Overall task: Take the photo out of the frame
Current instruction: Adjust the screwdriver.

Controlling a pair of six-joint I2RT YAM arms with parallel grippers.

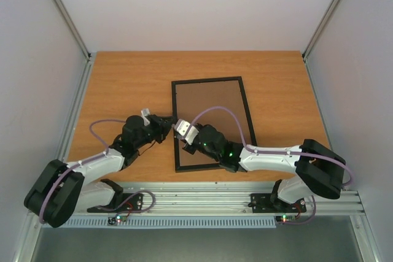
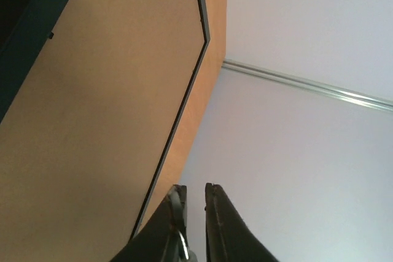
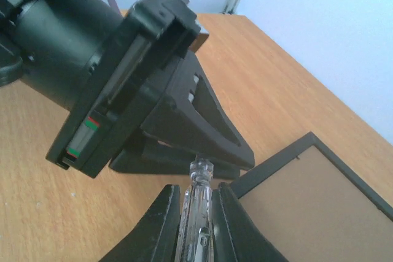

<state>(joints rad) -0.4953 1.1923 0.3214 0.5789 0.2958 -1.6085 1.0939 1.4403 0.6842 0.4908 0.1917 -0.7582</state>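
The frame (image 1: 212, 80) lies back side up on the table, its brown board (image 1: 212, 105) showing inside the black border; the photo is hidden. Both grippers meet at the frame's left edge. My right gripper (image 1: 178, 126) (image 3: 196, 188) is shut on a clear-handled screwdriver (image 3: 199, 210) that points at my left gripper (image 1: 170, 122). The left fingers (image 3: 202, 133) lie closed over the screwdriver's far end. In the left wrist view the left gripper (image 2: 194, 188) shows only a thin slit at its tips, with a metal sliver (image 2: 182, 243) deeper between the fingers. The frame's edge (image 2: 202, 16) runs beside them.
The orange wooden table (image 1: 123, 84) is bounded by pale walls on three sides, with metal rails (image 1: 64, 10) in the corners. The two arm bases are bolted to the slotted rail (image 1: 202, 204) at the near edge.
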